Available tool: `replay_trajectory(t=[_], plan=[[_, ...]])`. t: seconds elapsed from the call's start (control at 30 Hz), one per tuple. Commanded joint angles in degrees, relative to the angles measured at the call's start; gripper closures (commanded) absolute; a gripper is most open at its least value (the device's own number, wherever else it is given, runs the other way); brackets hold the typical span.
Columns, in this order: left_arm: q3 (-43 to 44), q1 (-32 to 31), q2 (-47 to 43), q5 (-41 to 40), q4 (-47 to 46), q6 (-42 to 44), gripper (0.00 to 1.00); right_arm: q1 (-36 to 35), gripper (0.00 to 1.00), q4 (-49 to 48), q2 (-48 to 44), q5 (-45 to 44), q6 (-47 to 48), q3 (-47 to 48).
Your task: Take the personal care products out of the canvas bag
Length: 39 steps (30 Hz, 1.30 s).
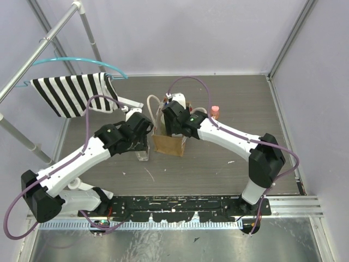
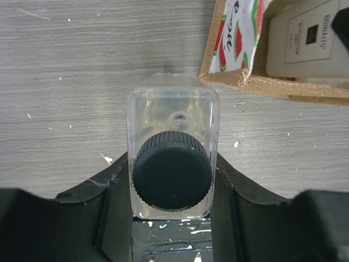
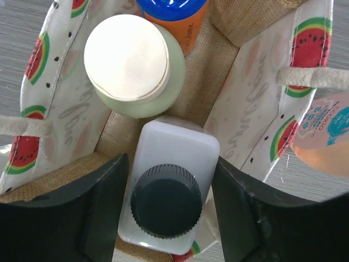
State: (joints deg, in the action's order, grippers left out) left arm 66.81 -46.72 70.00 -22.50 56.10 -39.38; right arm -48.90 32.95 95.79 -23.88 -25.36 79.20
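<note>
Left pincer (image 2: 173, 185) grips the clear bottle (image 2: 172, 114) upright on the table (image 2: 65, 82), canvas bag (image 2: 262, 87) just ahead-right of it; right pincer (image 3: 169, 185), inside the bag, clamps the white bottle (image 3: 174, 147); just beyond it stand the olive bottle (image 3: 128, 57) and blue-capped orange bottle (image 3: 173, 8); pink-capped bottle (image 3: 324, 136) outside, to its right.

Top view: right gripper (image 1: 176, 131) blocks canvas bag (image 1: 169, 145) opening, contents mostly unseen; clear bottle (image 1: 143, 155) mostly under left gripper (image 1: 142, 146). Right wrist: blue-capped orange bottle (image 3: 173, 16) cut by top edge, pink-capped orange bottle (image 3: 325, 136) by right edge, cap out of frame. Left wrist: label (image 2: 305, 38), maybe white bottle's (image 3: 173, 158), too blurred to read.
</note>
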Motion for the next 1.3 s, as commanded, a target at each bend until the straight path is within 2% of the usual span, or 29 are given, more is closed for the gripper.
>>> replay_trajectory(t=[0.0,0.03,0.07,0.1,0.13,0.2,0.23,0.33,0.5,0.6,0.63,0.73,0.83,0.9,1.07,1.27], plan=[[-2.4,-0.1,-2.9,-3.4,-11.7,-2.4,0.84,0.8,0.46,1.6,0.6,0.6,-1.7,2.8],[-2.8,-0.2,-2.6,-3.4,-11.7,-2.5,0.83,0.8,0.54,1.5,0.5,0.7,-1.4,2.8],[-3.0,-0.1,-2.3,-3.2,-11.6,-2.5,0.8,0.8,0.72,1.1,0.2,0.6,-1.0,3.2],[-3.1,-0.1,-1.9,-3.0,-11.5,-2.5,0.75,0.8,0.82,0.9,-0.3,0.2,-0.7,3.6],[-2.9,-0.2,-1.6,-2.9,-11.1,-2.5,0.69,0.8,0.88,0.5,-1.1,-0.4,0.0,4.2],[-1.8,-0.2,-1.4,-2.4,-10.3,-2.1,0.67,0.8,0.96,-0.8,-3.5,-1.4,1.4,5.3],[-1.5,-0.2,-1.7,-2.4,-10.2,-1.8,0.64,0.8,0.99,-1.5,-5.1,-2.0,2.1,5.9],[-0.7,-0.2,-2.7,-3.3,-10.0,-1.5,0.44,0.8,0.99,-3.2,-10.1,-4.5,4.1,9.4],[-1.5,-0.2,-1.9,-3.3,-10.0,-1.3,0.33,0.8,0.99,-1.1,-13.3,-11.8,9.7,20.6],[-1.6,-0.1,-0.4,-2.8,-9.5,-1.6,0.2,1.7,0.99,1.3,-13.3,-16.7,12.4,26.3],[-1.4,-0.2,-0.1,-2.8,-9.4,-1.6,0.19,2.3,0.99,2.1,-13.3,-17.9,12.7,27.3],[1.4,-0.4,-0.6,-3.9,-6.8,-1.4,0.2,5.6,0.99,2.2,-14.9,-20.3,12.9,26.7],[5.4,-2.4,-3.6,-7.2,-6.3,0.3,0.39,9.6,0.99,-2.0,-18.6,-22.6,13.8,20.9],[9.0,-3.9,-4.8,-8.5,-6.0,1.5,0.46,15.1,0.99,-3.8,-20.8,-21.3,13.1,16.2],[18.8,-5.9,-2.6,-6.3,-6.7,5.9,0.47,27.2,0.99,-3.9,-21.4,-11.4,8.2,9.2],[29.6,-5.9,10.1,-1.1,-5.8,10.1,0.41,35.0,0.99,-4.8,-16.7,-2.7,4.3,2.8]])
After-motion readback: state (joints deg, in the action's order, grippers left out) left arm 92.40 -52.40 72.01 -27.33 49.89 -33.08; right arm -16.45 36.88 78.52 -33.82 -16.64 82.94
